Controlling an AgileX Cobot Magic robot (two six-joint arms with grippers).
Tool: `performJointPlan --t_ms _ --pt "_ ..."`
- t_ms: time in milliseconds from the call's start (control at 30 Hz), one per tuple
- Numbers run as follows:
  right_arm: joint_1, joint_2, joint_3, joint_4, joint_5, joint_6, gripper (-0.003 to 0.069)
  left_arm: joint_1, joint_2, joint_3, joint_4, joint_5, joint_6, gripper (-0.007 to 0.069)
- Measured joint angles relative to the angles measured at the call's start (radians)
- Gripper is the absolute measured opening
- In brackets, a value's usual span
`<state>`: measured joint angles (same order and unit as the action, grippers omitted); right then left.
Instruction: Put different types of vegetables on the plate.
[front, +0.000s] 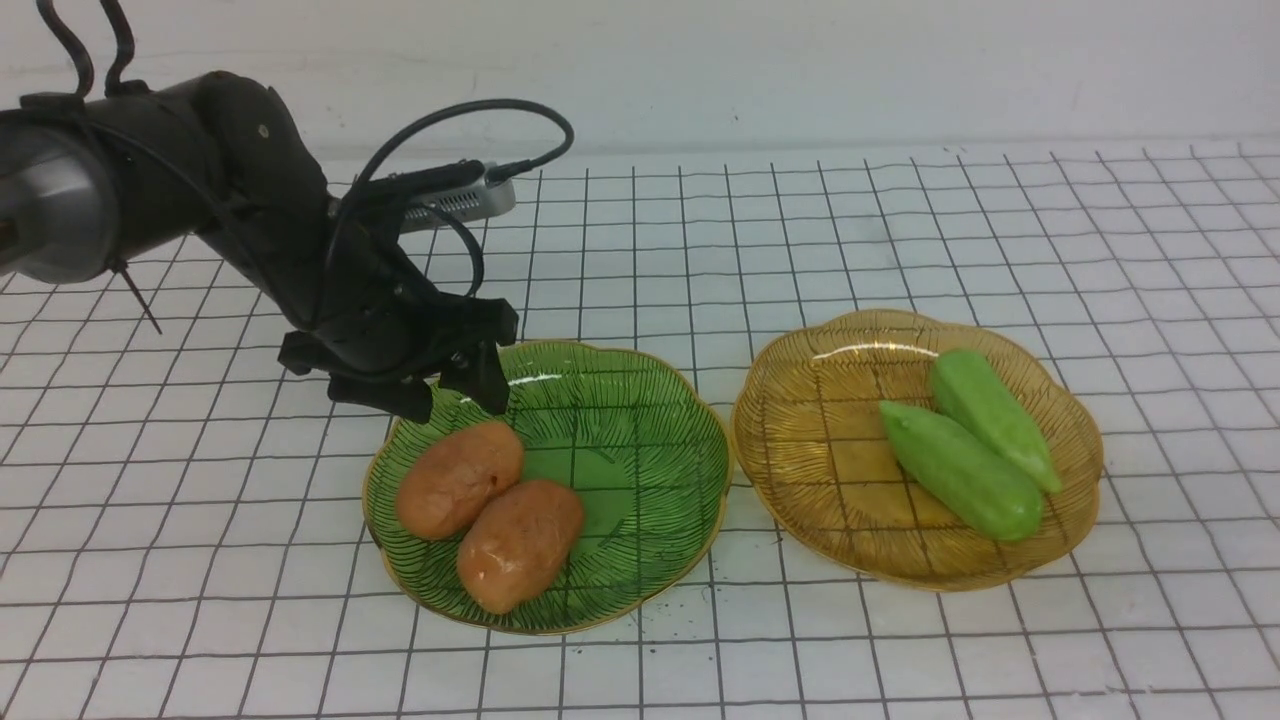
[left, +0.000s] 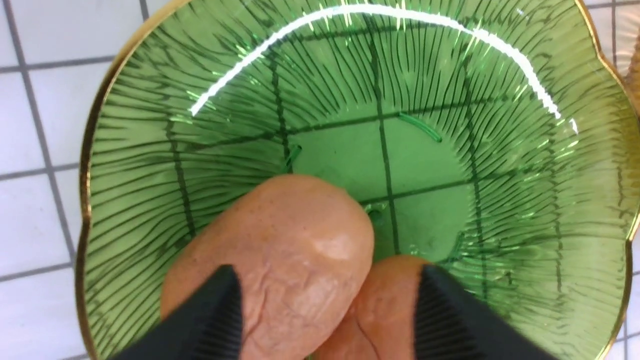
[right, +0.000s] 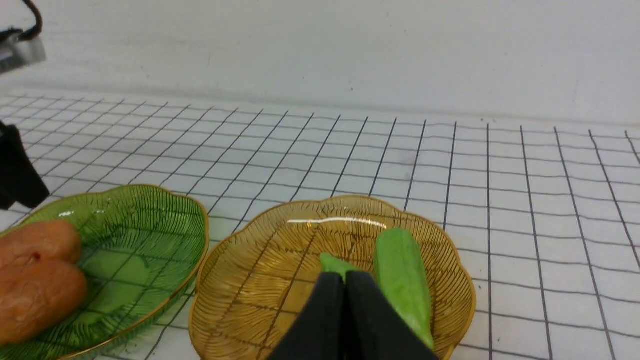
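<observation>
Two orange-brown potatoes (front: 460, 478) (front: 520, 543) lie side by side on the left part of the green glass plate (front: 640, 420). Two light-green cucumbers (front: 995, 415) (front: 960, 470) lie on the amber glass plate (front: 820, 450) to its right. My left gripper (front: 450, 395) hangs open just above the farther potato, at the green plate's far-left rim. In the left wrist view its fingers straddle the two potatoes (left: 280, 250) (left: 385, 300) without touching them. My right gripper (right: 345, 277) is shut and empty, short of the amber plate (right: 280, 270), hiding most of one cucumber (right: 334, 262).
The plates stand side by side, almost touching, on a white cloth with a black grid (front: 900, 230). A white wall closes off the far edge. The left arm's cable and wrist camera (front: 450, 195) stick out behind the green plate.
</observation>
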<state>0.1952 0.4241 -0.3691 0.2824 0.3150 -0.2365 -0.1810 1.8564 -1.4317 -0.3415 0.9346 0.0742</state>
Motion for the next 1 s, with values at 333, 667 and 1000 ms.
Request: performJointPlan --t_ms 333,667,1000 --pt "0.0 0.0 0.0 0.0 -0.015 -0.002 -0.0014 0.0 -0.002 -0.001 -0.004 0.031 0.079 0.0006" --pt "0.0 0.0 0.0 0.0 -0.015 -0.005 -0.0014 0.0 -0.203 -0.001 -0.038 0.045 0.097 -0.0008" --pt "0.0 -0.17 0.141 -0.004 -0.026 -0.006 -0.0015 0.0 -0.334 -0.003 0.039 0.091 0.103 -0.0008"
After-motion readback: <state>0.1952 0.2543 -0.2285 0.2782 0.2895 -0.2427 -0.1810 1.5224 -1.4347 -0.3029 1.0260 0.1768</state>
